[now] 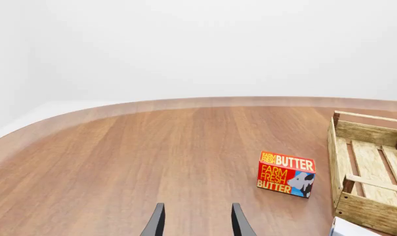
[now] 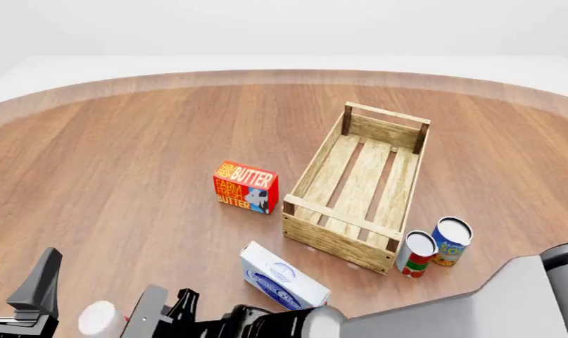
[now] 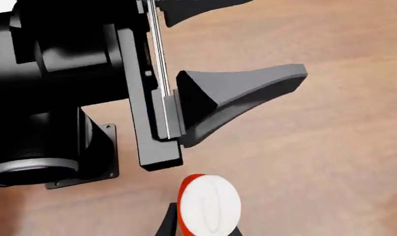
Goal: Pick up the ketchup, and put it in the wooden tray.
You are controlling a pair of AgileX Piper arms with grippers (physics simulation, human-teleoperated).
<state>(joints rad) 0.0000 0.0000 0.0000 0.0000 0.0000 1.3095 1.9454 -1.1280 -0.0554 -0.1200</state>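
Observation:
The ketchup (image 3: 210, 204) shows from above as a white cap over an orange-red body, standing on the table at the near left. My right gripper (image 3: 201, 227) is open beside the ketchup, not yet closed on it. In the front view the cap of the ketchup (image 2: 98, 318) sits just left of the right gripper (image 2: 166, 310), whose arm crosses along the near edge. The left gripper (image 2: 11, 276) is open and holds nothing, close beside the bottle. The wooden tray (image 2: 345, 243) lies right of centre, with nothing in it; the left wrist view shows the wooden tray (image 1: 369, 211) too.
A red butter box (image 2: 246, 186) stands left of the tray. A white and blue carton (image 2: 281, 278) lies near the tray's front corner. A red-and-white can (image 2: 417, 253) and a blue can (image 2: 451, 241) stand by the tray's near right corner.

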